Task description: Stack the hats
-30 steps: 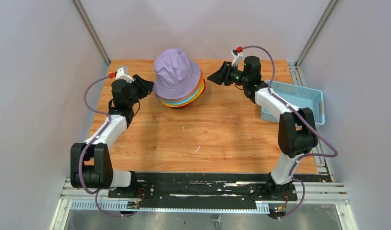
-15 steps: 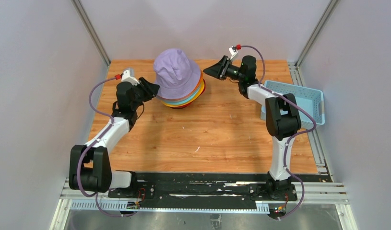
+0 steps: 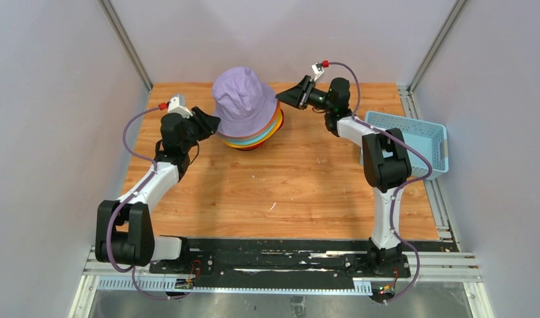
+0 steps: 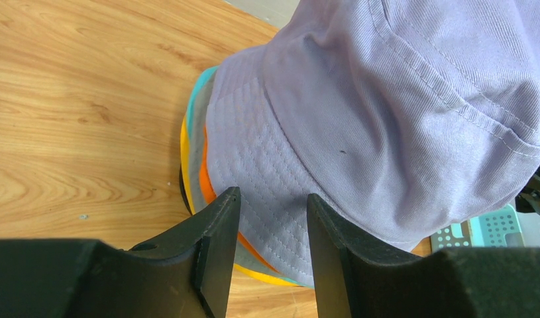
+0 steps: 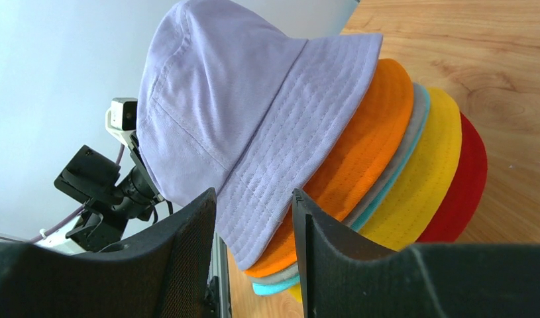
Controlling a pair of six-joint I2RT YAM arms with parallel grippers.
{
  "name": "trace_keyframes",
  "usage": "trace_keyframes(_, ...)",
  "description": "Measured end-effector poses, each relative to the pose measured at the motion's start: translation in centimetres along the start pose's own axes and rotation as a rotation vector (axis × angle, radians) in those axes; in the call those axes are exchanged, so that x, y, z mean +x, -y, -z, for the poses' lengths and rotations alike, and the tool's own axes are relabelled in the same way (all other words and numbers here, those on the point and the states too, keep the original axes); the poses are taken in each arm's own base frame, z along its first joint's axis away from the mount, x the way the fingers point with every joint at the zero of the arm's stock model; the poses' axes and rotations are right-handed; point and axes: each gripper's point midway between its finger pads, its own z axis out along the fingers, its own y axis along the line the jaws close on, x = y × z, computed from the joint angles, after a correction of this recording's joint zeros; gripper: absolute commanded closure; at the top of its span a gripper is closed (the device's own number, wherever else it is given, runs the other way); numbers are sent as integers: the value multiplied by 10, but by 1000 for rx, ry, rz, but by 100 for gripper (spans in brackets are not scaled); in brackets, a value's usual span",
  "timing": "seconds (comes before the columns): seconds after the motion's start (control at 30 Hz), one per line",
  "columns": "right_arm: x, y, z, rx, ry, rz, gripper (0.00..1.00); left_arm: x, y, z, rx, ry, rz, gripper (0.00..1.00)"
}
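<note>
Lavender hat (image 3: 244, 99) topped the stack (image 3: 266, 134) (orange, grey, teal, yellow, red beneath) on the tabletop (image 3: 287, 179), between both claws: left claw (image 3: 212, 123) released at its brim, right claw (image 3: 285, 99) released too, just beside the opposite brim.

Bright even overhead light, soft shadows, all views sharp, no glare

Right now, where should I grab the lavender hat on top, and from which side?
Probably pinch the lavender hat by its stitched brim, coming from the left. The brim flares out thin over the orange hat, and the open left gripper faces that edge; the domed crown looks too wide to pinch.
</note>
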Motion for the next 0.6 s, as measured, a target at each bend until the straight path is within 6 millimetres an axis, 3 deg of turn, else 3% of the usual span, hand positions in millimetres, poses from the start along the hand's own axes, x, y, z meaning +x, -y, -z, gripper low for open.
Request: trace_keyframes(0.6, 16, 4, -2, -12, -12, -24, 54, 1, -1, 0, -1, -2, -3, 54)
